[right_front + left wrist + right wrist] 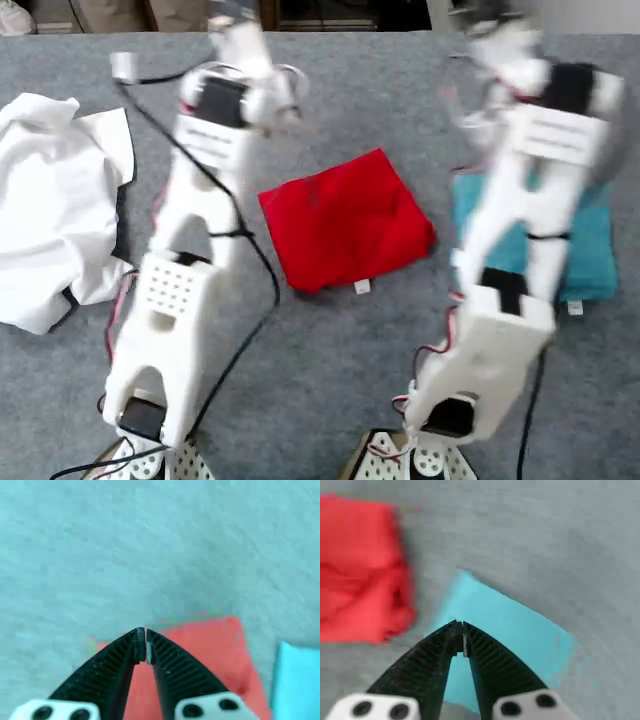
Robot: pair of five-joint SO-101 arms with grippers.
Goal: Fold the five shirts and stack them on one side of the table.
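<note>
Left gripper (142, 645), right gripper (460, 637) closed empty, high view adds crumpled white shirt (55, 210)

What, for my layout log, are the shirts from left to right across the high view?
crumpled white shirt → folded red shirt → folded teal shirt

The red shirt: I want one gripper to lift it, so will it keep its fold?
Probably not: the red shirt is soft, creased cloth, so pinched at one corner it would likely sag open. It looks light, and a push over the grey table cover may bunch it rather than slide.
</note>
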